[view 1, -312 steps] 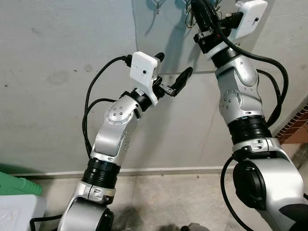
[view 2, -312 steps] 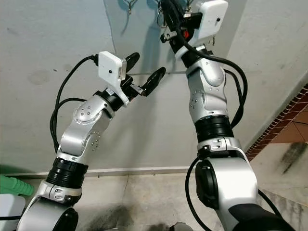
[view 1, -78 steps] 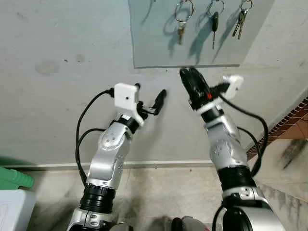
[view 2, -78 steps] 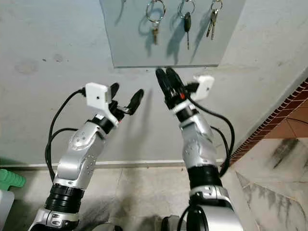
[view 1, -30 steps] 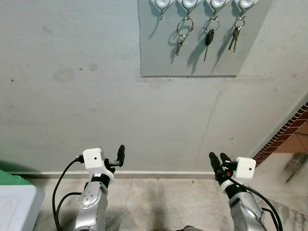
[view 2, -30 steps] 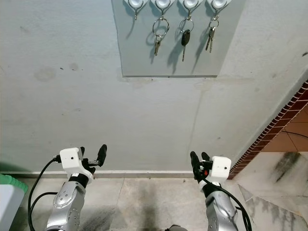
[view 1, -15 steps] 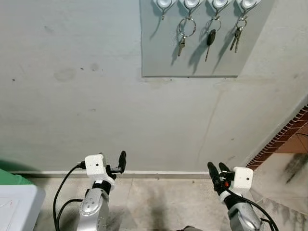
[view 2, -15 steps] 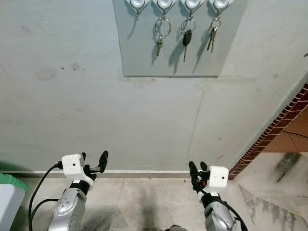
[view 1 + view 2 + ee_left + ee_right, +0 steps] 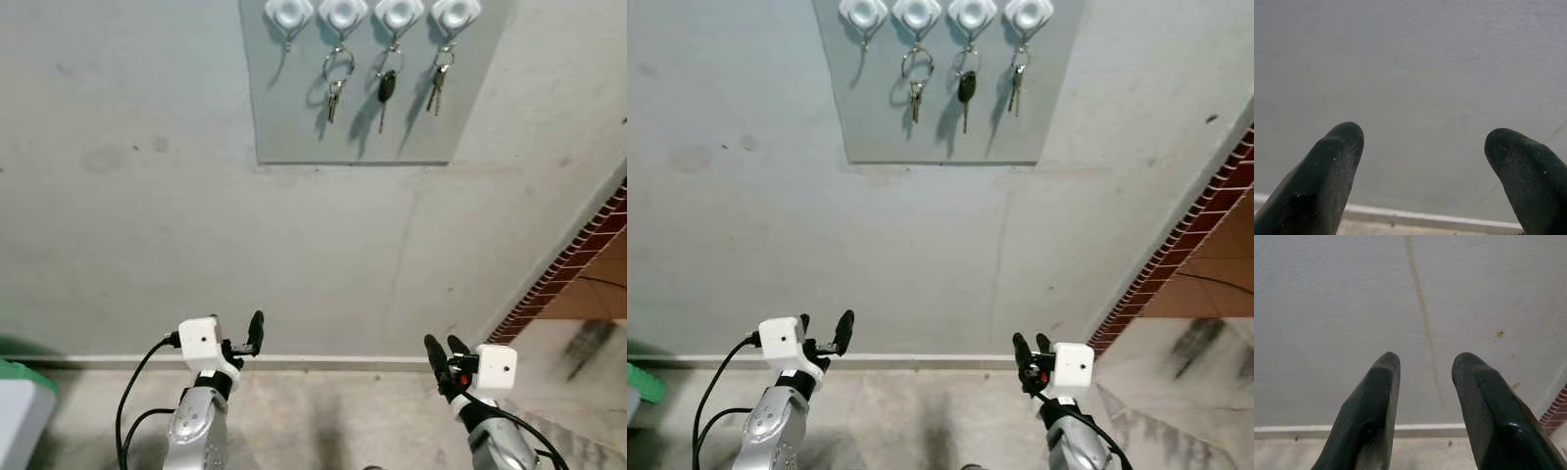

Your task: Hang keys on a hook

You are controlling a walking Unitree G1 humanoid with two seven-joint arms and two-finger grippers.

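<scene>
4 hooks [image 9: 373, 15]; 3 key sets [image 9: 387, 90] hanging. Left gripper [image 9: 242, 338], right gripper [image 9: 446, 351]: jaws parted, empty.

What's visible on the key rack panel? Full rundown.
The key rack panel is a flat grey rectangular board mounted flush on the pale wall, high above both lowered arms. Along its top edge sit four white hooks in a row. The leftmost hook is bare. The next holds a large ring with a small key, the third a black-headed key, the fourth a small bunch of keys. All hang straight down, casting shadows on the panel.
</scene>
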